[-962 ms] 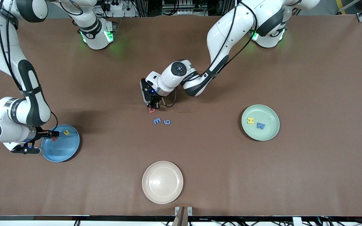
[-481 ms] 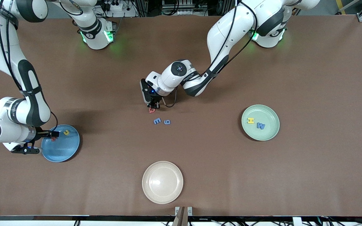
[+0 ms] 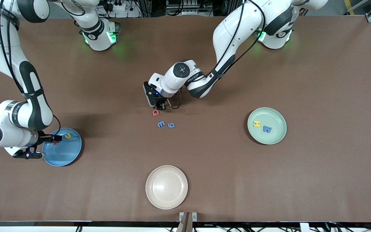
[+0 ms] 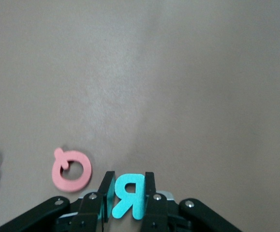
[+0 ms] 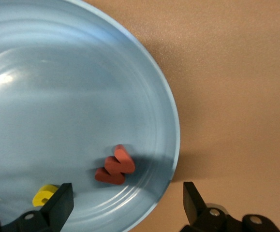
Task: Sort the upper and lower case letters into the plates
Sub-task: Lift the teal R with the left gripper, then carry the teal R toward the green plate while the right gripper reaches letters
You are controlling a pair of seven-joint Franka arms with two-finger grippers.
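Note:
My left gripper (image 3: 160, 106) (image 4: 129, 193) is shut on a teal letter R (image 4: 128, 194), just above the table's middle. A red letter Q (image 3: 155, 112) (image 4: 72, 169) lies on the table beside it. Two blue letters (image 3: 161, 124) (image 3: 171, 125) lie a little nearer the front camera. My right gripper (image 3: 55, 138) (image 5: 125, 205) is open over the rim of the light blue plate (image 3: 63, 153) (image 5: 52, 96), which holds a red letter (image 5: 115, 166) and a yellow letter (image 3: 68, 136) (image 5: 45, 194). The mint green plate (image 3: 277, 134) holds a yellow H (image 3: 256, 124) and a blue W (image 3: 267, 129).
A cream-beige plate (image 3: 166, 187) sits near the table's front edge, nearer the front camera than the loose letters. The brown table (image 3: 317, 80) stretches bare between the plates except for the loose letters.
My left gripper has lifted slightly away from the red Q, which now shows whole on the table. My right arm has shifted slightly over the blue plate.

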